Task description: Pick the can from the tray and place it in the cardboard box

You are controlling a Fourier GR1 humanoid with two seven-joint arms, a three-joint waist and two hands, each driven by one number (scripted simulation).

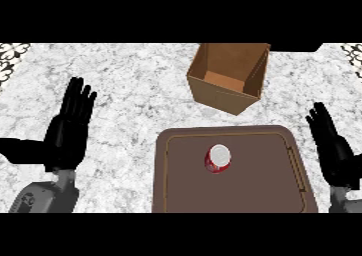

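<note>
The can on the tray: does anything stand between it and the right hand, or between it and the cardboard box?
Nothing visible does. The can stands alone on the tray; the open right hand is just past the tray's right rim. Toward the cardboard box lie only the tray's far rim and some counter.

A red can [218, 158] stands upright mid brown tray [184, 190], open cardboard box [228, 77] beyond.

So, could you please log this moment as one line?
can upright on tray | cardboard box beyond tray | left hand open | right hand open
</note>
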